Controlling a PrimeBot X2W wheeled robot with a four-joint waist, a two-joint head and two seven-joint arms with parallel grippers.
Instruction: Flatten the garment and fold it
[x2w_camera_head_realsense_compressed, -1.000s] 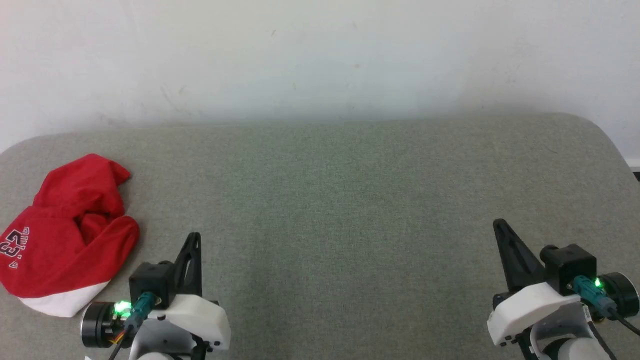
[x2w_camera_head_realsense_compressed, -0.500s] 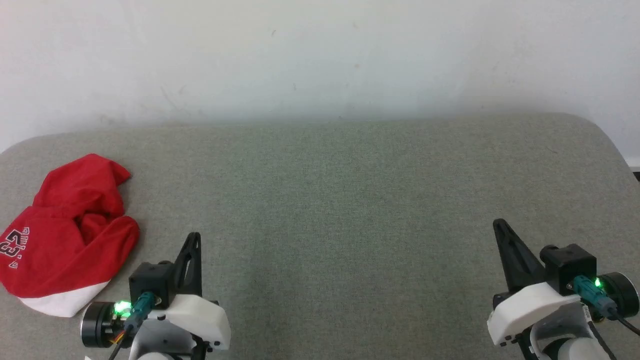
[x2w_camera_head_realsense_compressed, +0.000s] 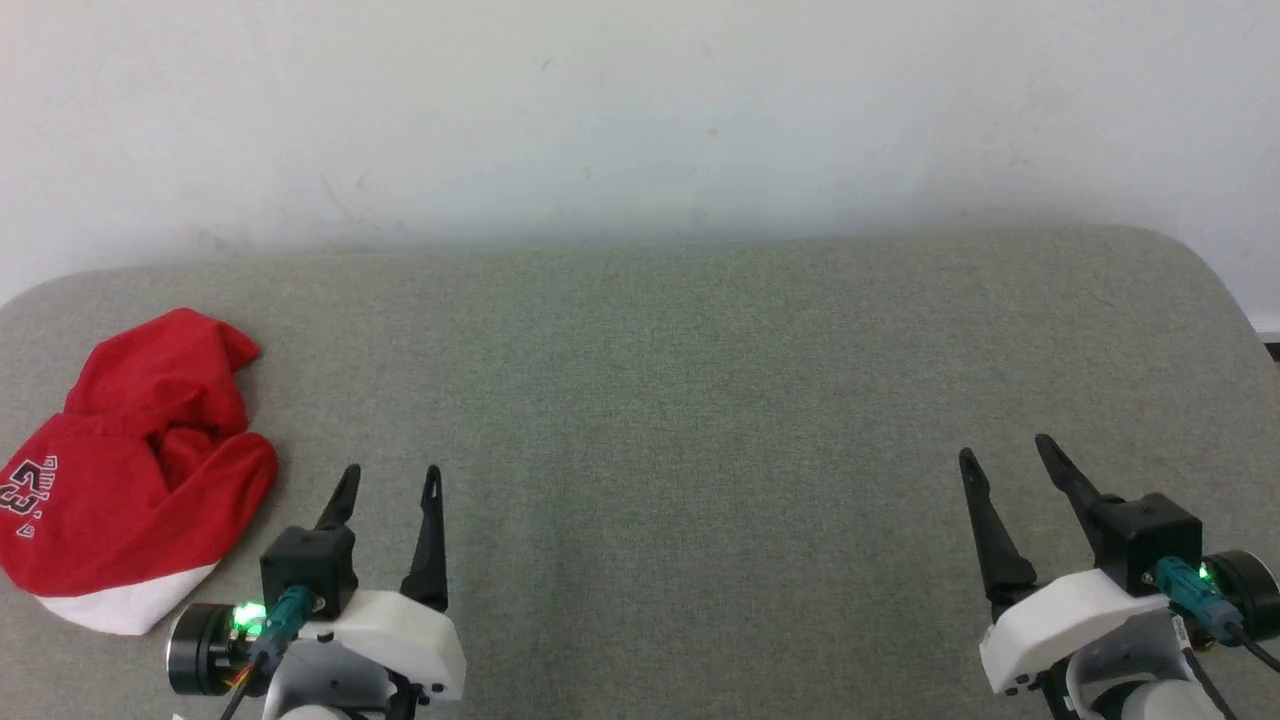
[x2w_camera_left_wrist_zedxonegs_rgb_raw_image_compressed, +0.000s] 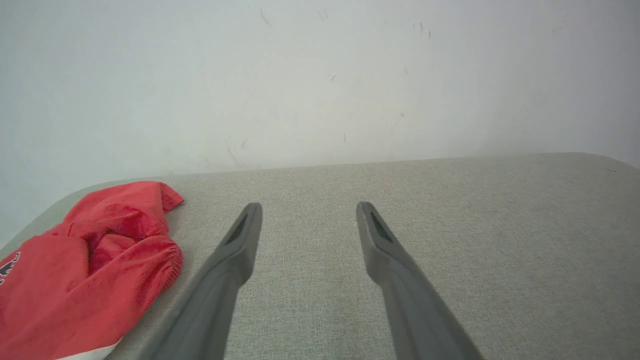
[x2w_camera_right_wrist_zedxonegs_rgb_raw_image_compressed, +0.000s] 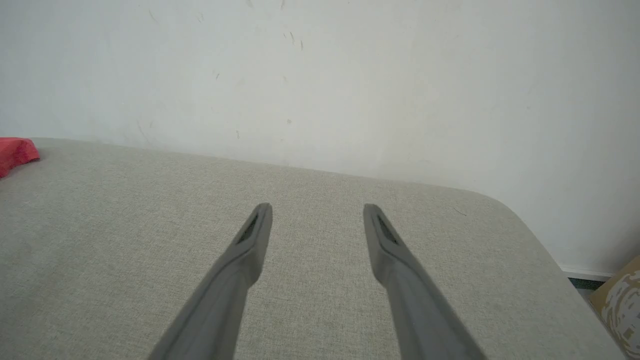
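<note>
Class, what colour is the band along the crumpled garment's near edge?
White, on the crumpled red fabric garment; the head view shows it best.

- The surface lies bare from the crumpled garment at its left end across to its right edge.
- The wall closes off the far side.
- The garment sits near the left gripper, on its outer side.

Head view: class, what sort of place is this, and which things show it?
Probably a robot test room for cloth work: a grey fabric-covered table with rounded corners stands against a bare, scuffed white wall, and crumpled red soft-fabric shorts lie at its left end.
</note>
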